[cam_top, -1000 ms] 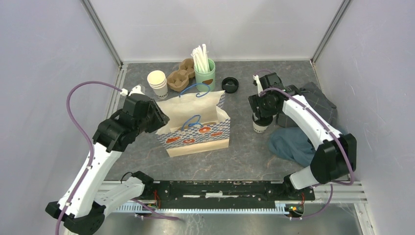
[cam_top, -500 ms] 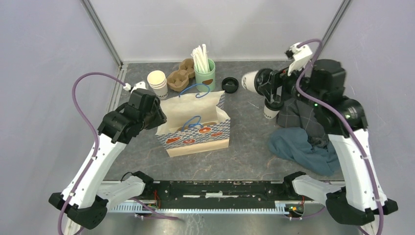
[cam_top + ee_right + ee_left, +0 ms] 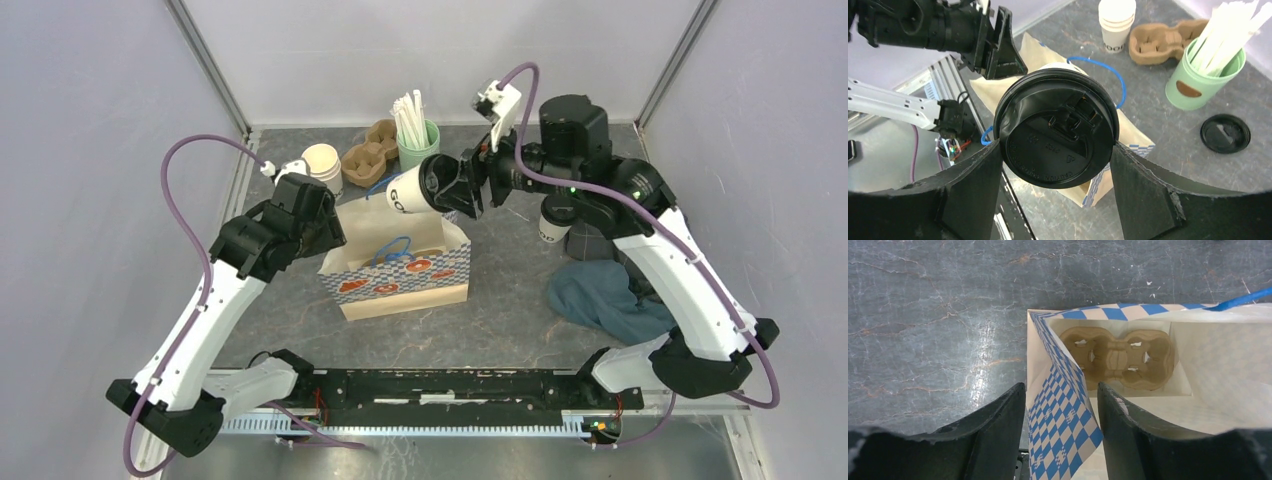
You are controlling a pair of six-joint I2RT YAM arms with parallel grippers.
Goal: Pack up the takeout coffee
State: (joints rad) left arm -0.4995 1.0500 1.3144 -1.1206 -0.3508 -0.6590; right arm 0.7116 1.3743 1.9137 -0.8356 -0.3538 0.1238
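One takeout coffee [image 3: 408, 192] hangs on its side above the open paper bag [image 3: 398, 272]. Its base points toward the left arm and its black lid [image 3: 1055, 136] faces the right wrist. The right jaws stand wide and grip it on either side of the lid's rim. The left jaws stand apart astride the bag's end wall; we see paper between them but no pinch.

We judge the cup light if empty, heavier and sloshing if full; we cannot tell which. Its paper wall looks thin and would dent under a hard squeeze. The stiffest part is probably the rolled rim under the lid, so that is where we would hold it. The smooth plastic lid may slip or pop off, and tipped like this any drink could leak at the sip hole. We would turn it upright before lowering it into a well of the cardboard carrier [image 3: 1118, 357] on the bag's floor.
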